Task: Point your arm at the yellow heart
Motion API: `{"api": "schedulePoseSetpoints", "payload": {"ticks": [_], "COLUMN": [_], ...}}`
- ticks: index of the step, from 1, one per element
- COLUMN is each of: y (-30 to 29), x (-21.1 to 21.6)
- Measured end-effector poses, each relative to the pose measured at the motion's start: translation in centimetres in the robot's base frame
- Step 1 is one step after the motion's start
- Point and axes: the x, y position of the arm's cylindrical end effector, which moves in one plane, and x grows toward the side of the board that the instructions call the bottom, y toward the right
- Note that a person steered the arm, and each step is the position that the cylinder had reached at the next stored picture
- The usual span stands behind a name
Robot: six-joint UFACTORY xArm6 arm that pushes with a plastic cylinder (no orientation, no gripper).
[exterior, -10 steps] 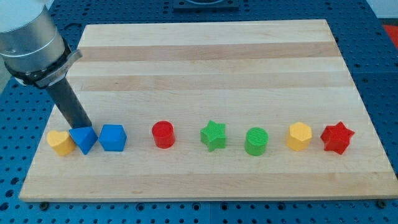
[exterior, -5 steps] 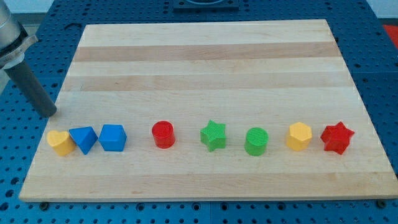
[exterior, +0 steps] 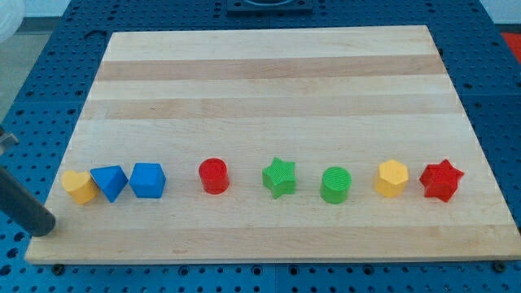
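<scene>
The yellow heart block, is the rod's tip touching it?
No, my tip sits apart from the yellow heart block, lower and toward the view's left.

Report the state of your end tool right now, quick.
No gripper: my tip, the dark rod's end, holds nothing, touches nothing, below-left of the yellow heart block.

**Surfaces: wood board, plastic blocks, perforated table**

Board (exterior: 269, 98): pale wood, lengthwise stripes, smooth matt finish. Yellow heart (exterior: 79, 185) near its lower-left corner and green star (exterior: 279, 177): matt plastic look, faint ribbed layering. Red cylinder (exterior: 214, 175) same. Blue table (exterior: 496, 98): hole-patterned, slight sheen. My tip (exterior: 42, 229): dark, matt rod.
</scene>
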Motion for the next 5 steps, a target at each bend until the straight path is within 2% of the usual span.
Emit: {"api": "schedulePoseSetpoints", "payload": {"ticks": [4, 5], "y": [3.7, 3.7], "x": [-0.2, -1.4]}}
